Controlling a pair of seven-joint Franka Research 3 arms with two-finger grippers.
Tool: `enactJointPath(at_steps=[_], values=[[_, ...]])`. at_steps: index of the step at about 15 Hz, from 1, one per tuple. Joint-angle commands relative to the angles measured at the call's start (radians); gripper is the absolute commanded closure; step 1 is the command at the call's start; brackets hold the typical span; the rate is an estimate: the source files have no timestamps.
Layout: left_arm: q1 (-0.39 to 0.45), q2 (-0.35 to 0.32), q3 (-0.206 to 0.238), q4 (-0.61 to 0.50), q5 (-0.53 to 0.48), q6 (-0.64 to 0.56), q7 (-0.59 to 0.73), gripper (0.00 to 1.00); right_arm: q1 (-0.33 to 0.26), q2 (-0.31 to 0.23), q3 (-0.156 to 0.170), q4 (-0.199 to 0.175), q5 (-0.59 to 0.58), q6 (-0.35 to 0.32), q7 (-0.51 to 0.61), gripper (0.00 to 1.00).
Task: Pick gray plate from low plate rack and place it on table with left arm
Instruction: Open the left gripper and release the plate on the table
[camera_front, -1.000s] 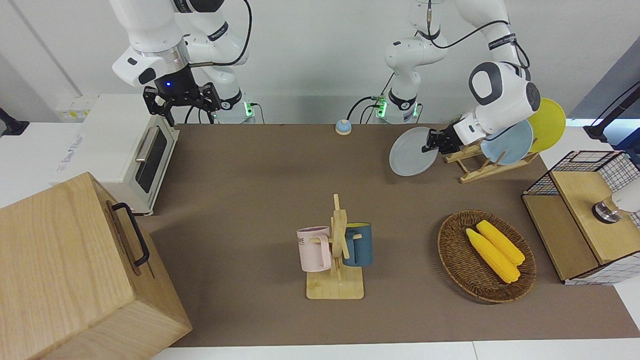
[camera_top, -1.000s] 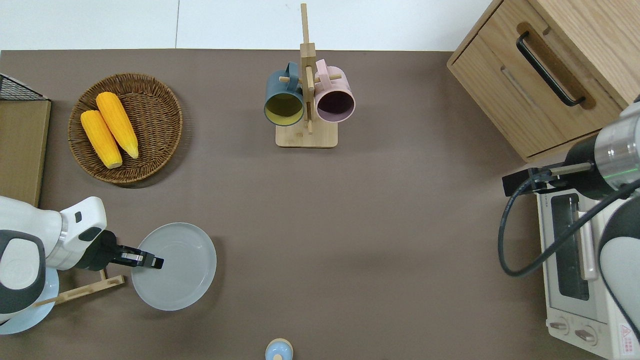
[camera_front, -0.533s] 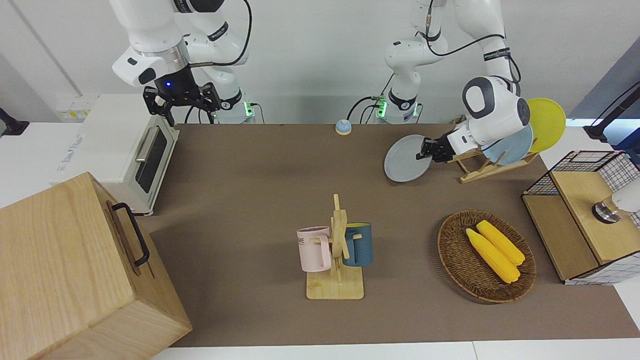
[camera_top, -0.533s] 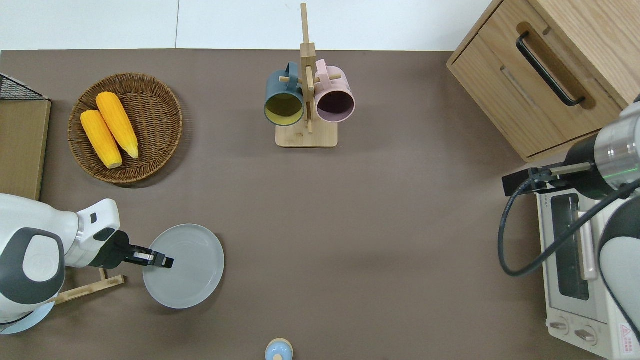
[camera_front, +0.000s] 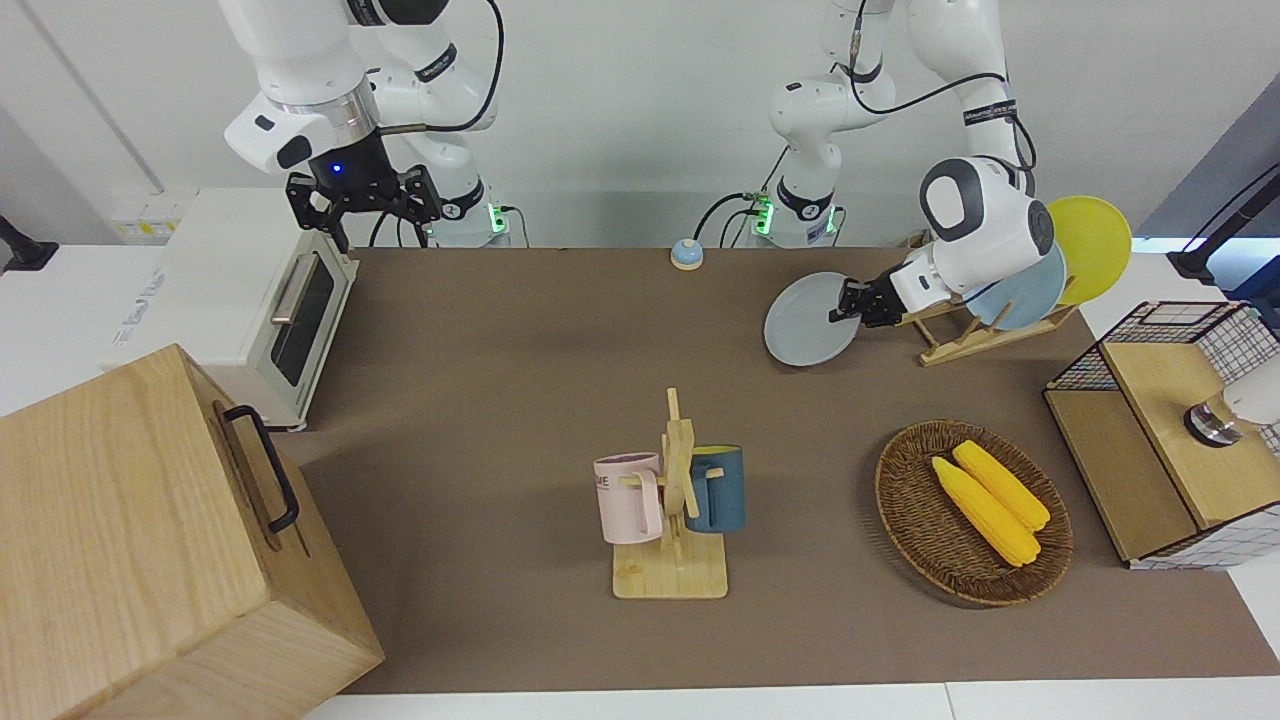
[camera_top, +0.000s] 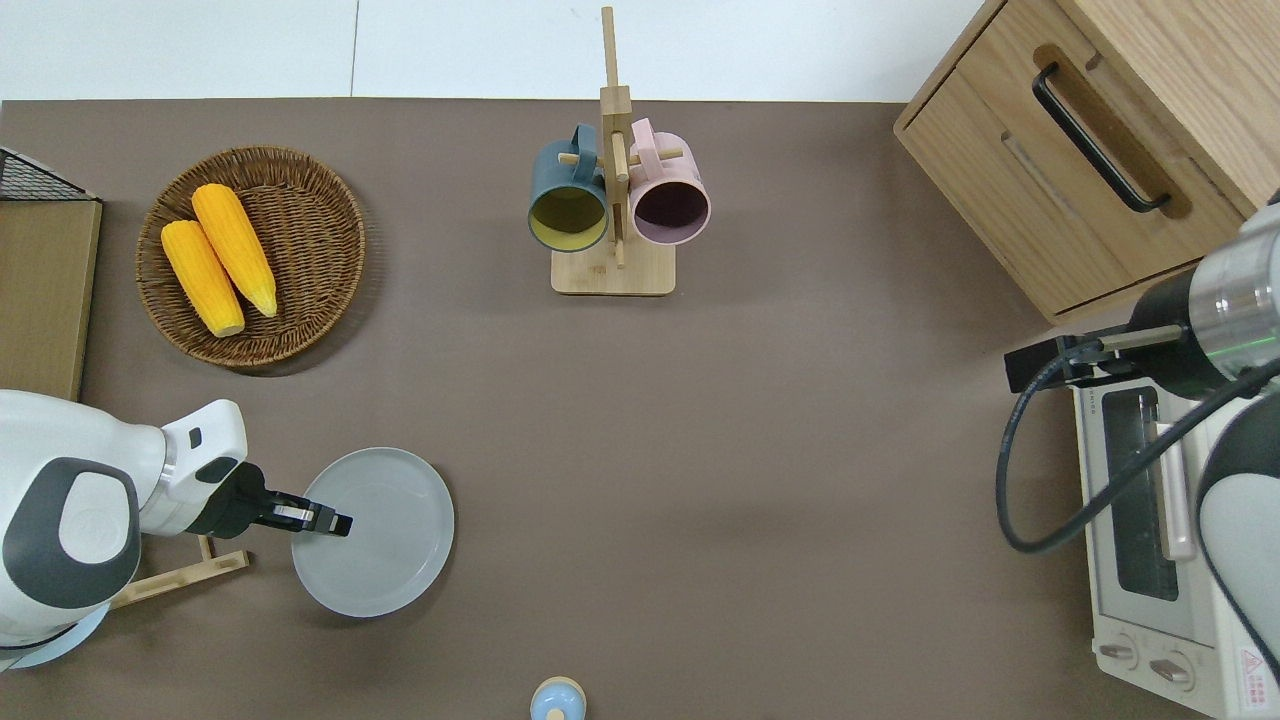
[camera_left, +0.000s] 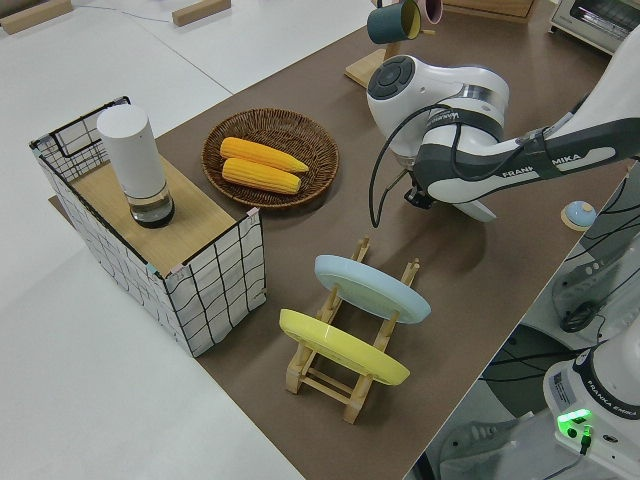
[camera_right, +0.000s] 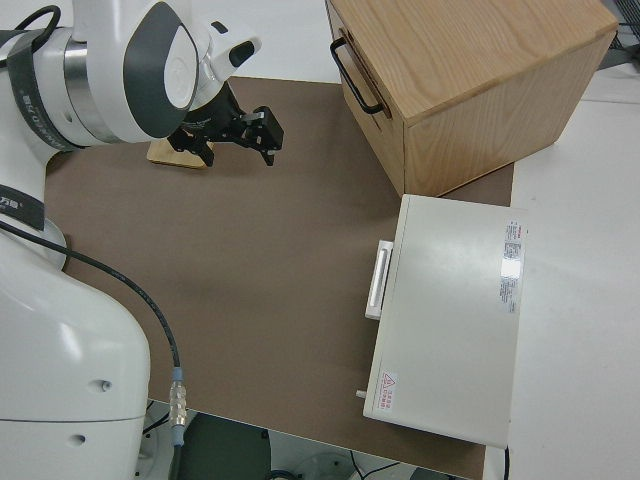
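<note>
My left gripper (camera_top: 338, 523) is shut on the rim of the gray plate (camera_top: 385, 535), on the side toward the low plate rack (camera_top: 170, 577). The plate is still tilted and low over the brown table (camera_top: 750, 450), just beside the rack; I cannot tell whether it touches the mat. In the front view the gripper (camera_front: 838, 312) holds the plate (camera_front: 805, 322) next to the rack (camera_front: 965, 340). The rack (camera_left: 345, 375) still holds a light blue plate (camera_left: 370, 288) and a yellow plate (camera_left: 340, 345). My right arm is parked, its gripper (camera_front: 366, 215) open.
A wicker basket (camera_top: 310, 240) with two corn cobs lies farther from the robots than the plate. A mug stand (camera_top: 612, 200) with two mugs stands mid-table. A small blue bell (camera_top: 557, 700) sits near the robots. A wooden drawer cabinet (camera_top: 1100, 150) and a toaster oven (camera_top: 1160, 540) are at the right arm's end.
My left gripper has lowered the gray plate beside the rack, and the plate is still tilted. The right arm has not moved.
</note>
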Motion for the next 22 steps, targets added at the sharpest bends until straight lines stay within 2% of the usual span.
enactJointPath(at_steps=[1,3,4,8,11,16,18,22], values=[[-0.013,-0.005,-0.007,-0.038,0.005,0.044,0.014,0.39,-0.019,-0.001,0.018,0.009,-0.002,-0.014,0.013,0.017],[-0.013,-0.005,-0.007,-0.038,0.016,0.044,0.019,0.07,-0.019,-0.001,0.018,0.009,-0.002,-0.014,0.013,0.017],[-0.01,-0.005,-0.007,-0.038,0.022,0.049,0.017,0.01,-0.019,-0.001,0.018,0.009,-0.002,-0.013,0.013,0.017],[0.002,-0.004,-0.006,-0.035,0.039,0.065,0.019,0.01,-0.019,-0.003,0.018,0.009,-0.002,-0.014,0.013,0.017],[-0.014,0.003,-0.006,-0.035,0.115,0.125,-0.007,0.01,-0.02,-0.001,0.018,0.009,-0.002,-0.013,0.013,0.017],[-0.014,-0.005,-0.006,-0.029,0.138,0.2,-0.056,0.01,-0.019,-0.001,0.018,0.009,-0.002,-0.014,0.013,0.017],[-0.016,-0.017,-0.009,-0.015,0.148,0.219,-0.11,0.01,-0.019,-0.003,0.018,0.009,-0.002,-0.014,0.013,0.017],[-0.016,-0.065,-0.07,0.069,0.296,0.199,-0.305,0.01,-0.019,-0.003,0.018,0.009,-0.002,-0.014,0.013,0.017]])
